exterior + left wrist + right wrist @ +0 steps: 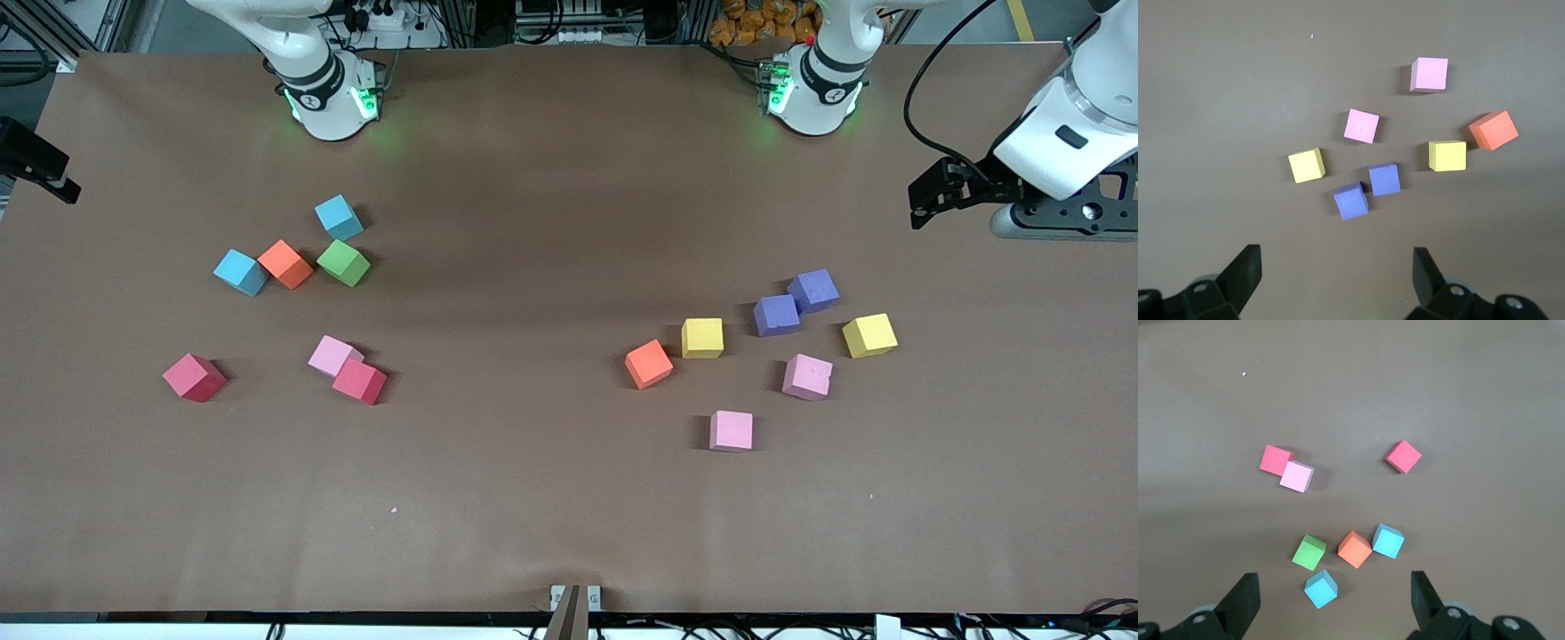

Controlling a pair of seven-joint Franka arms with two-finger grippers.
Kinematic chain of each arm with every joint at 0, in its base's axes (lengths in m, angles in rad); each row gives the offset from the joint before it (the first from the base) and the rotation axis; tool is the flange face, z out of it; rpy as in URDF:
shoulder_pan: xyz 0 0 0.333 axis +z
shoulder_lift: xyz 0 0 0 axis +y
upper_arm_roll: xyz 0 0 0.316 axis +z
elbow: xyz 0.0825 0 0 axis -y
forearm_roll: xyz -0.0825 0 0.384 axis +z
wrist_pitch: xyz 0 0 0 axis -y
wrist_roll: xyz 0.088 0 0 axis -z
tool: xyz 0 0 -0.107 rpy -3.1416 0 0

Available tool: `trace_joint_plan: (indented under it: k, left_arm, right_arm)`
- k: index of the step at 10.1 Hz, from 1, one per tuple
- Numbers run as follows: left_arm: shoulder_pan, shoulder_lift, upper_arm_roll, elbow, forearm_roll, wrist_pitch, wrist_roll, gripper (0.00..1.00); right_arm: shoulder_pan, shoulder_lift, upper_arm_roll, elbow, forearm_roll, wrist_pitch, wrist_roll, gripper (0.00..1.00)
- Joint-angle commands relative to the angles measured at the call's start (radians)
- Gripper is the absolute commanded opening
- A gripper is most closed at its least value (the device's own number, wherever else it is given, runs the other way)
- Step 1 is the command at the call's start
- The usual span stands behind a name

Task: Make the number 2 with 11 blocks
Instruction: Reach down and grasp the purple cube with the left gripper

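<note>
Blocks (702, 338) loose on table (533, 498) (two clusters); both end effectors open.

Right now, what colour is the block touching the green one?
Light blue, clearest in the front view.

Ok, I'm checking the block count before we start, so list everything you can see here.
red blocks: 2, red, right arm's end
pink blocks: 3, pink, one touching a red, two at left arm's end
orange blocks: 2, orange, one at each end
yellow blocks: 2, yellow, left arm's end
green block: 1, green, right arm's end
purple blocks: 2, purple, touching, left arm's end
light-blue blocks: 2, light blue, right arm's end
table: 1, brown
left gripper: 1, black, open, empty, over its end
right gripper: 1, black, open, empty, over its end
</note>
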State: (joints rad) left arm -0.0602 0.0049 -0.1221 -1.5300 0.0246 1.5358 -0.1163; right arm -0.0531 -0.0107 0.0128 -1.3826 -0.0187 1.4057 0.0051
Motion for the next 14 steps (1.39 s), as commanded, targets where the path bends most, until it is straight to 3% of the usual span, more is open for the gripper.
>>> trace_joint_plan:
  k: [1, 3, 7, 9, 12, 14]
  left_arm:
    - [0.0, 0.003, 0.004, 0.016, -0.023, -0.019, 0.029, 1.0]
    - [0.0, 0.013, 0.006, 0.007, -0.022, -0.016, 0.03, 1.0]
    - [0.002, 0.234, 0.004, -0.004, -0.028, 0.082, -0.031, 1.0]
    - [0.003, 0.256, 0.001, -0.132, -0.04, 0.191, -0.049, 1.0]
    - [-0.027, 0.257, -0.022, -0.335, -0.038, 0.43, -0.268, 1.0]
    - [-0.068, 0.26, -0.022, -0.479, -0.034, 0.603, -0.304, 1.0]
  right_arm:
    - [-0.016, 0.006, 0.007, 0.019, 0.006, -0.019, -0.008, 1.0]
    - [-0.014, 0.008, 0.009, 0.019, 0.006, -0.017, -0.007, 1.0]
    - [-0.011, 0.009, 0.01, 0.017, 0.005, -0.019, -0.007, 1.0]
    - [-0.008, 0.009, 0.012, 0.016, 0.005, -0.019, -0.007, 1.0]
    - [0.018, 0.012, 0.012, 0.017, -0.003, -0.019, -0.004, 1.0]
    - [0.036, 0.014, 0.012, 0.017, -0.006, -0.018, -0.002, 1.0]
